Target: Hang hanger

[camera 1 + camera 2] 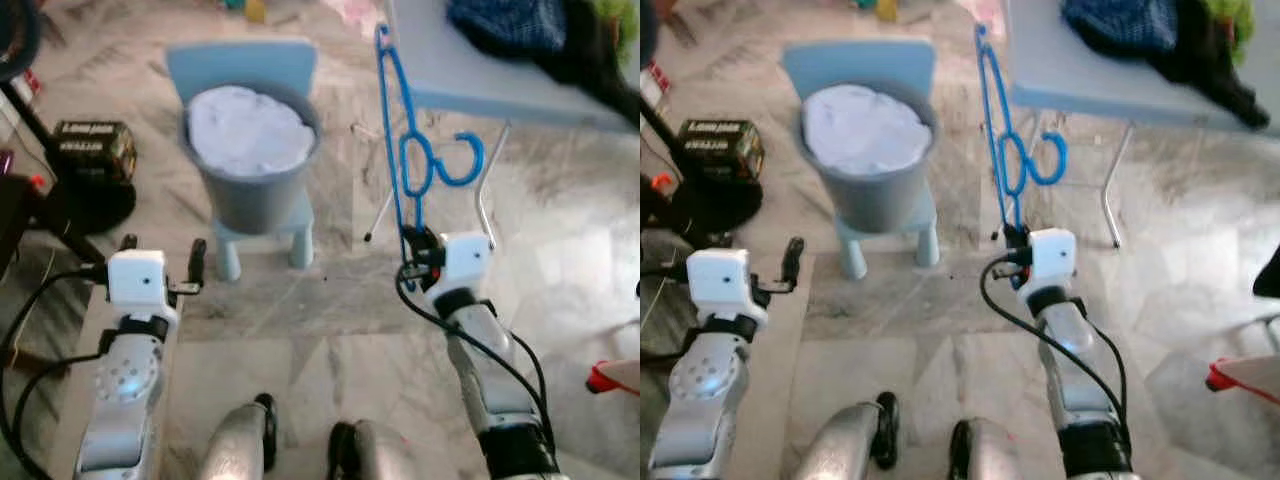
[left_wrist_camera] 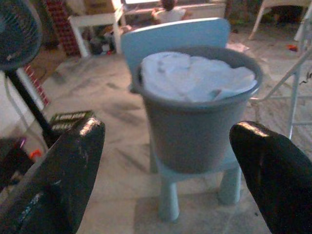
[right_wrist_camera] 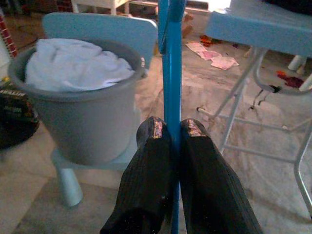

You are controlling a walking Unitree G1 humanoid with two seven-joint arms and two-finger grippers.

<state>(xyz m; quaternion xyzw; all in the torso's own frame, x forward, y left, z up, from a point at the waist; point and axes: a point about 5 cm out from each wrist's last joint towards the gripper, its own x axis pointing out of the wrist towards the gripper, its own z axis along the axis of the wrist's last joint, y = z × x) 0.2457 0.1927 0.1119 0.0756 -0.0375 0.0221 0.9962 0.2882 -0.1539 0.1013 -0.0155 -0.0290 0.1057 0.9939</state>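
Right gripper (image 3: 171, 129) jaws are clamped on the blue hanger (image 1: 405, 150); left gripper (image 2: 165, 146) gapes empty. Keep the hook (image 1: 462, 160) level while seeking a rail

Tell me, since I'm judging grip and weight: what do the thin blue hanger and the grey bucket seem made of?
The thin blue hanger, pinched in the right gripper, looks like smooth moulded plastic: uniform colour, slight sheen. The grey bucket looks like matte plastic too, with an even, dull wall, though that is less certain.
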